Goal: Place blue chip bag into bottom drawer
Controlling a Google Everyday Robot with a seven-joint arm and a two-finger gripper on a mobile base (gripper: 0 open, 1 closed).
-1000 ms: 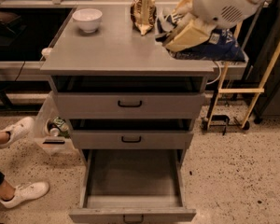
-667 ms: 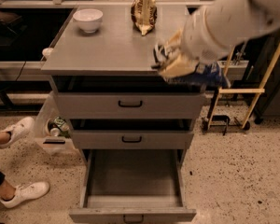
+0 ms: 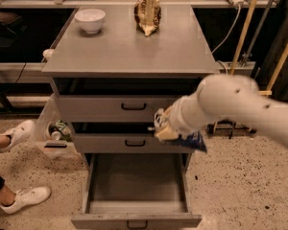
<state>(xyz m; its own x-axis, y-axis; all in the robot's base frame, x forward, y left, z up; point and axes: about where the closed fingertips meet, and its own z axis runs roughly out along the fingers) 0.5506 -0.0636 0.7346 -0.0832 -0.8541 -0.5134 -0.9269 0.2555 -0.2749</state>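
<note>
Fingers [image 3: 163, 131] of gripper [image 3: 168, 134] clamped on blue chip bag [image 3: 192, 142], held in air before middle drawer [image 3: 110, 143], above right side of bottom drawer [image 3: 134, 208] (pulled out, open). White bowl [image 3: 90, 19], brown-and-gold snack bag [image 3: 147, 13] on cabinet top [image 3: 129, 49].

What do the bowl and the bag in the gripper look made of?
The bowl: white, smooth, faintly shiny, likely glazed ceramic, possibly plastic. The bag: dark blue, glossy, crumpled, probably plastic film. The gripper holds it above the open bottom drawer.
</note>
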